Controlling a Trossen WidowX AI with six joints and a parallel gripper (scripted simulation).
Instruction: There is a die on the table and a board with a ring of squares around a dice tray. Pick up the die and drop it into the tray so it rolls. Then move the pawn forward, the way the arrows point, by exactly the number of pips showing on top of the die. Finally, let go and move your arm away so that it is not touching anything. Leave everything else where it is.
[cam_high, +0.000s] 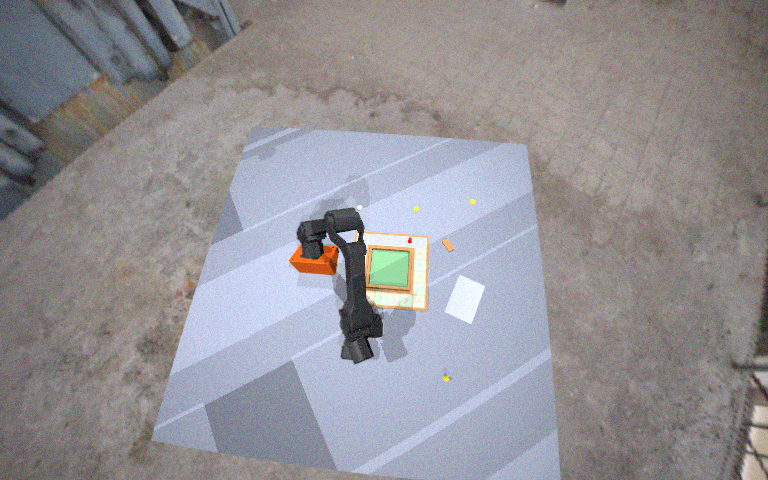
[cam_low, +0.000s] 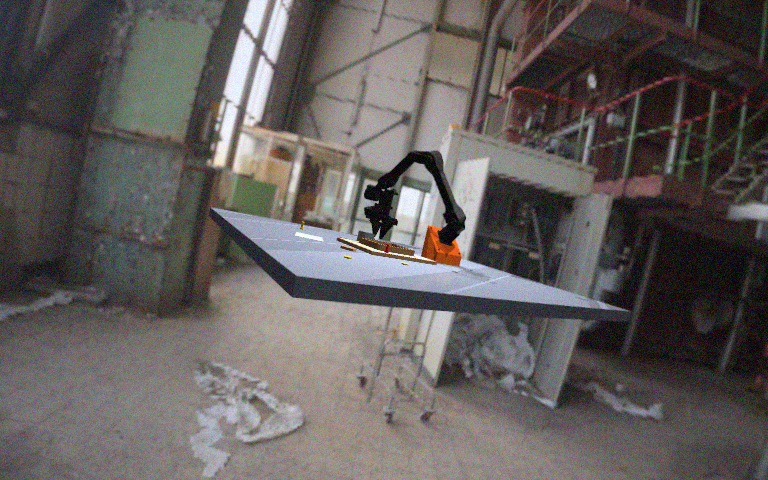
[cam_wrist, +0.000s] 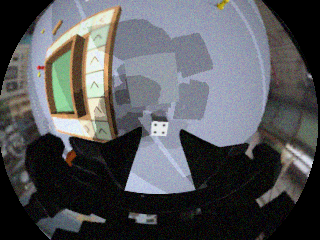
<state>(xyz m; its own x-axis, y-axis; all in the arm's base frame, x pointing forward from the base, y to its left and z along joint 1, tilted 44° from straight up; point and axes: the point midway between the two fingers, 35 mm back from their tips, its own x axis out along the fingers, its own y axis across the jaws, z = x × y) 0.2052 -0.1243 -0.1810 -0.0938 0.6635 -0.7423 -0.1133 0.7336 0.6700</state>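
Open gripper (cam_low: 380, 235) (cam_wrist: 160, 131) above die (cam_wrist: 159, 128)

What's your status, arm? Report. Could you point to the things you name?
Gripper (cam_low: 380, 236) (cam_wrist: 160, 131) open above die (cam_wrist: 159, 128). Die on table (cam_high: 266, 396) (cam_low: 339, 283) (cam_wrist: 235, 75), outside tray (cam_high: 412, 271) (cam_low: 390, 246) (cam_wrist: 78, 75). Nothing seen blocking the fingers' way down.

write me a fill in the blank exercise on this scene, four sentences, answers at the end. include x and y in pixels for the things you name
The die (cam_wrist: 159, 128) shows ____ pips on the face seen by the wrist view.
The hand (cam_low: 379, 236) (cam_wrist: 160, 131) is ____, with nothing gripped.
The floor of the dice tray (cam_high: 390, 267) (cam_wrist: 62, 82) is coloured ____.
The arm's base (cam_high: 314, 264) (cam_low: 440, 249) is coloured ____.

Missing words: four; open; green; orange
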